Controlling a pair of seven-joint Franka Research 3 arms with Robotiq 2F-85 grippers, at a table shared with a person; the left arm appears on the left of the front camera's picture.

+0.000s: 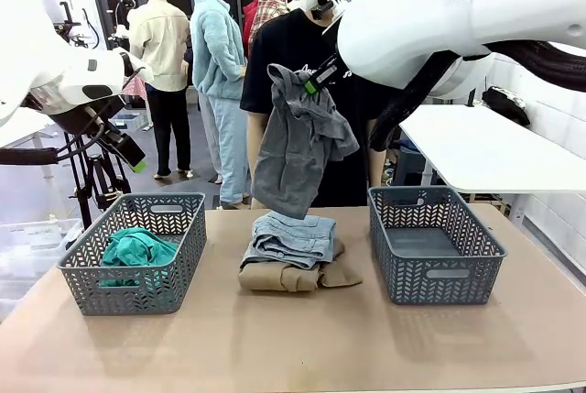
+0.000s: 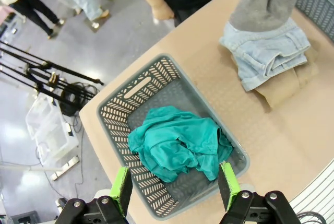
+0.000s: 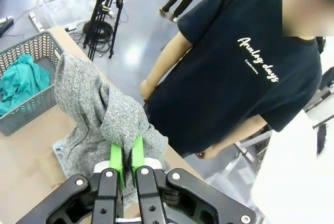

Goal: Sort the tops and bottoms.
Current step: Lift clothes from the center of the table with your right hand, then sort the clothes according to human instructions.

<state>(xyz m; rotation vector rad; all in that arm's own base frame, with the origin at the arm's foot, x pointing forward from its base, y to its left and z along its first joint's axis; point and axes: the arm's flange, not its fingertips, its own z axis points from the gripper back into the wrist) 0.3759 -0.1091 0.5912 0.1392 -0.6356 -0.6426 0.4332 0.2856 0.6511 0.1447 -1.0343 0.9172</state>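
My right gripper [image 1: 313,82] [image 3: 127,157] is shut on the heather grey top [image 1: 297,141] [image 3: 99,119] and holds it hanging high above the middle of the table. Below it the light blue denim bottoms [image 1: 294,236] [image 2: 266,54] lie on the tan-beige top [image 1: 291,275] [image 2: 284,85]. The teal-green top [image 1: 135,250] [image 2: 177,143] [image 3: 20,82] sits crumpled in the left grey basket [image 1: 87,278] [image 2: 116,110]. My left gripper [image 1: 135,162] [image 2: 175,186] hovers open high above that basket.
An empty grey basket [image 1: 432,276] stands at the right of the table. A person in a black printed T-shirt [image 3: 229,72] stands at the far edge, one hand [image 2: 163,12] near it. A black tripod [image 2: 47,78] stands on the floor to the left.
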